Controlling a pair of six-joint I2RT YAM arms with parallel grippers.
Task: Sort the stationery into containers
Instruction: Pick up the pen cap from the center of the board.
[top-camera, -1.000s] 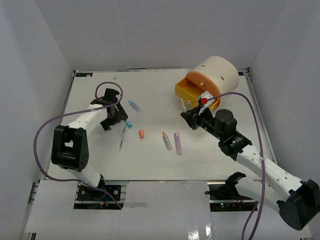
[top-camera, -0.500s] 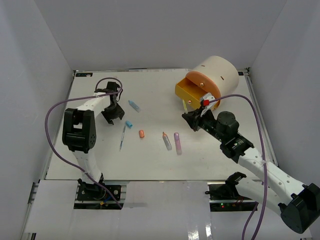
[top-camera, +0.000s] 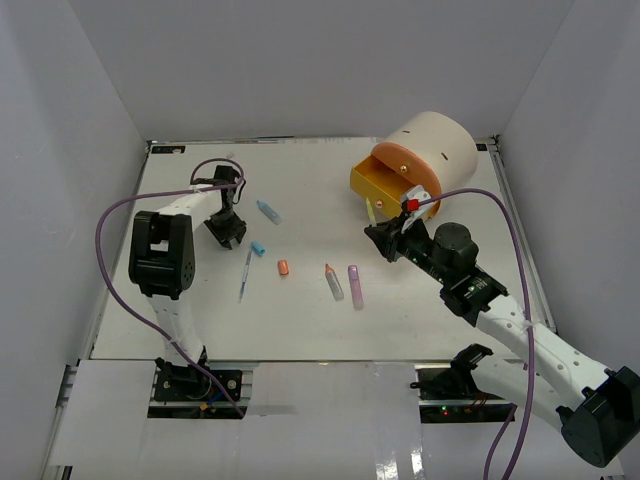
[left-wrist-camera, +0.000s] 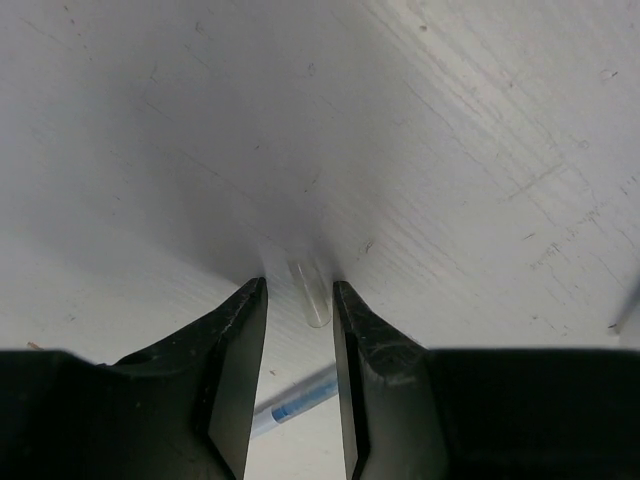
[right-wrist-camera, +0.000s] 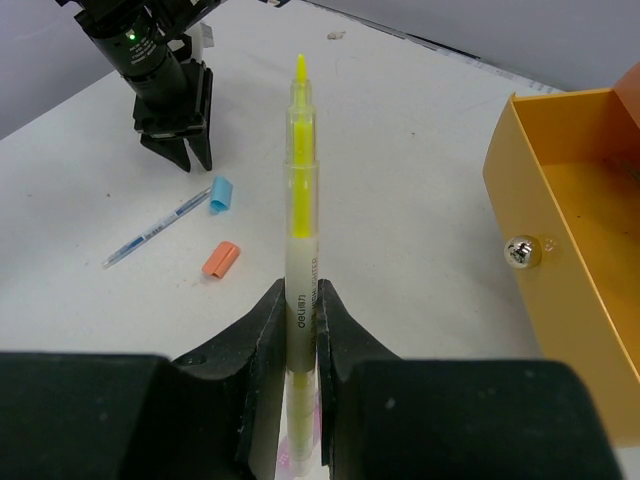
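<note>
The right gripper (right-wrist-camera: 300, 300), clamped on a slim yellow highlighter (right-wrist-camera: 300, 170), must next clear the rim of the open yellow drawer (right-wrist-camera: 590, 210) at frame right, while the left gripper (left-wrist-camera: 299, 288), jaws apart, straddles a small clear cap (left-wrist-camera: 312, 298).

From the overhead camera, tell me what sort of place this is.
Probably a robot test cell: a white table boxed in by plain white walls, left arm and right arm bolted at its near edge, pens staged beside a cream drawer cylinder.
</note>
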